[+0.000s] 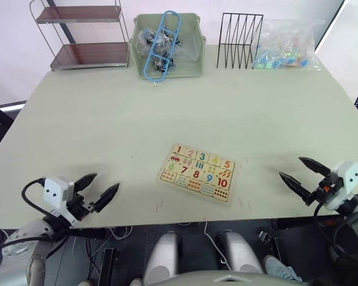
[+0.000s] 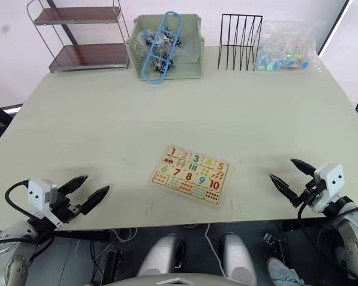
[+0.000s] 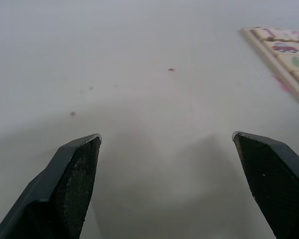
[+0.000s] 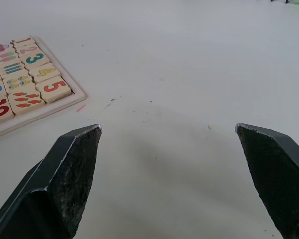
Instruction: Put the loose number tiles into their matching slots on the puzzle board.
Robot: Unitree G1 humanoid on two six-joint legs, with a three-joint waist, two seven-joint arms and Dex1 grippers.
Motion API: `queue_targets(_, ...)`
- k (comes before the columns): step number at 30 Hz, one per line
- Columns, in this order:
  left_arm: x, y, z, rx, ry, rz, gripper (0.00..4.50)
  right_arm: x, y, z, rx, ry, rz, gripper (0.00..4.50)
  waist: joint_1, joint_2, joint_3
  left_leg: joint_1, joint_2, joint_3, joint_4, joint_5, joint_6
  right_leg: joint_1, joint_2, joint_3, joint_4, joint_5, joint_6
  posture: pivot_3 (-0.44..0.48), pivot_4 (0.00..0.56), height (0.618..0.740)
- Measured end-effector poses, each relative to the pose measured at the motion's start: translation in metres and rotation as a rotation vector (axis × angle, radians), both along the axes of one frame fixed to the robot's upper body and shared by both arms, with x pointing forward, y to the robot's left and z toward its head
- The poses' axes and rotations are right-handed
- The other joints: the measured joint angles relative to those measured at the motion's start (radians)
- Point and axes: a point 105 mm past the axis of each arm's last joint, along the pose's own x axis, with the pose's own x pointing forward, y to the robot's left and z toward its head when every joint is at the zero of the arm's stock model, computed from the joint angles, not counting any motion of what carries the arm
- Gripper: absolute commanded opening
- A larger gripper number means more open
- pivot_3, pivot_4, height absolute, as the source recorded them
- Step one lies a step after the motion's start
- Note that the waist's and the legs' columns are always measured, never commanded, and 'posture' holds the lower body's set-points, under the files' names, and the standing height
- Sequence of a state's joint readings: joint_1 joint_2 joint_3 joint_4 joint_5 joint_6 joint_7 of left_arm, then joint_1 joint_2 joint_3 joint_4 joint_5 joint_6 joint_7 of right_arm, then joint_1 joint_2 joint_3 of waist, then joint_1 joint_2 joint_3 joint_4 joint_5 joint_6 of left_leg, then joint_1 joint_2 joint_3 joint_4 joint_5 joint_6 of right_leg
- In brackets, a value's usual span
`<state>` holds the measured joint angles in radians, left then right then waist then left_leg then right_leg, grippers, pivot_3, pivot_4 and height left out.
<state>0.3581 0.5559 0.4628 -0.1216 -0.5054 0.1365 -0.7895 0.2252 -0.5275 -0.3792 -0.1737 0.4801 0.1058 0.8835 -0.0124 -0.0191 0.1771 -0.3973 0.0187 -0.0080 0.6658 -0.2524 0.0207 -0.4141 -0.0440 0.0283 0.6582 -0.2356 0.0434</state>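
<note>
The flat pale-wood puzzle board (image 1: 197, 173) is seen near the table's front edge, tiles 1–5 (image 1: 203, 157) seated in its top row. It lies between both parted, empty grippers: left gripper (image 1: 99, 189) and right gripper (image 1: 296, 171), the right judged slightly nearer.

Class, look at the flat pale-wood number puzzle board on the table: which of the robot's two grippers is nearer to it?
Roughly equal; the right looks marginally nearer. The left gripper hovers off the pale-wood puzzle board's left side, the right gripper off its right side. Both are open, touching nothing.
</note>
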Motion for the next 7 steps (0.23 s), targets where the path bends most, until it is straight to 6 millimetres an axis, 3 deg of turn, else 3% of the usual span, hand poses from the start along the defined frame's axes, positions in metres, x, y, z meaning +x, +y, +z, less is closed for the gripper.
queue_targets(7, -0.004, 0.009, -0.007, 0.019, -0.007, 0.119, 4.50, -0.007, -0.012, -0.007, 0.013, 0.006, -0.051, 4.48, 0.001, 0.000, 0.000, 0.000, 0.000, 0.000, 0.000, 0.000, 0.000, 0.000, 0.000, 0.000, 0.000, -0.001, 0.000, 0.000, 0.150, 0.740)
